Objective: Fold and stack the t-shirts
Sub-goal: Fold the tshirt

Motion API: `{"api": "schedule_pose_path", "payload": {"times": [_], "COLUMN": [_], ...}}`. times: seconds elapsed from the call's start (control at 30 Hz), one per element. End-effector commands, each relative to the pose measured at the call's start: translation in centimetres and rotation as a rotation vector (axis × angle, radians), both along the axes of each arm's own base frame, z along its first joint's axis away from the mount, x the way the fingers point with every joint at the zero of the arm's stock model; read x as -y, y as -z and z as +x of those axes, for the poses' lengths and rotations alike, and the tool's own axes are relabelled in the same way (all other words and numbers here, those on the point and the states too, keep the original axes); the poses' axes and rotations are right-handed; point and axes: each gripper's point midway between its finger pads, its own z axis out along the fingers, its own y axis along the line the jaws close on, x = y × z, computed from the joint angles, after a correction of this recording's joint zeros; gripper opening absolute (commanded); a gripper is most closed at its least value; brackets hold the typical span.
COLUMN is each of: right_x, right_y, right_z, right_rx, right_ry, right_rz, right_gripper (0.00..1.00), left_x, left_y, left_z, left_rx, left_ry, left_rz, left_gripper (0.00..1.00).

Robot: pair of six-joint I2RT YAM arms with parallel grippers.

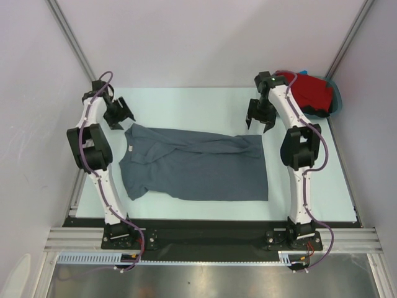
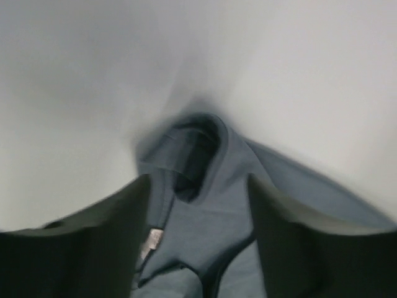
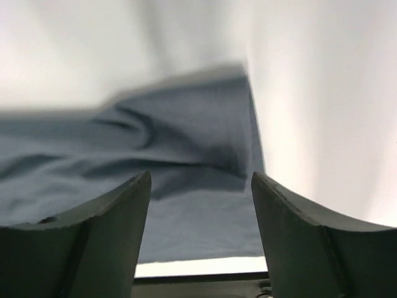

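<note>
A slate-grey t-shirt (image 1: 192, 169) lies across the middle of the table, its far edge folded over toward the near side, collar at the left. My left gripper (image 1: 119, 112) hovers open just beyond the collar; the left wrist view shows the collar (image 2: 195, 158) and a white label (image 2: 151, 239) under the spread fingers, nothing held. At the shirt's far right corner, just beyond it, my right gripper (image 1: 259, 116) stands open; its wrist view looks down on the grey cloth (image 3: 186, 155) with empty jaws. A red t-shirt (image 1: 310, 93) sits bundled at the back right.
The red shirt rests in a teal tub (image 1: 335, 98) at the table's back right corner, with blue and black cloth beside it. White enclosure walls stand at the left, right and back. The dark front rail (image 1: 205, 233) carries both arm bases.
</note>
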Motion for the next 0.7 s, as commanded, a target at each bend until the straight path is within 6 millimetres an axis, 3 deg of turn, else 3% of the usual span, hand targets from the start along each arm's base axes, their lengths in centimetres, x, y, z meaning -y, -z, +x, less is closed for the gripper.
{"api": "schedule_pose_path", "payload": {"times": [0.0,0.03,0.23,0.4,0.5,0.53,0.67], "right_x": [-1.5,-2.7,-5.8,-8.7,-9.2,-9.5,-8.9], "right_y": [-3.3,-3.3,-3.0,-2.8,-2.3,-2.2,-1.9], "right_z": [-0.9,-1.3,-2.0,-4.0,-5.1,-5.0,-5.6], "right_rx": [0.033,0.01,-0.031,-0.1,-0.143,-0.136,-0.175], "right_ry": [0.015,0.004,-0.076,-0.162,-0.156,-0.142,-0.05], "right_rz": [0.163,0.239,0.321,0.373,0.388,0.405,0.429], "right_gripper": [0.7,0.69,0.72,0.73,0.73,0.73,0.71], "left_x": [3.1,3.7,8.8,13.8,14.9,16.6,17.4], "left_y": [-7.6,-7.8,-8.1,-8.9,-8.6,-8.8,-8.9], "left_z": [0.4,0.2,-0.5,-1.0,-1.5,-1.9,-2.8], "left_rx": [0.186,0.186,0.187,0.192,0.178,0.177,0.173], "left_ry": [0.05,0.065,0.138,0.216,0.231,0.267,0.282], "left_rz": [-0.087,-0.085,-0.163,-0.201,-0.217,-0.227,-0.246], "left_gripper": [0.75,1.0,1.0,1.0,1.0,1.0,1.0]}}
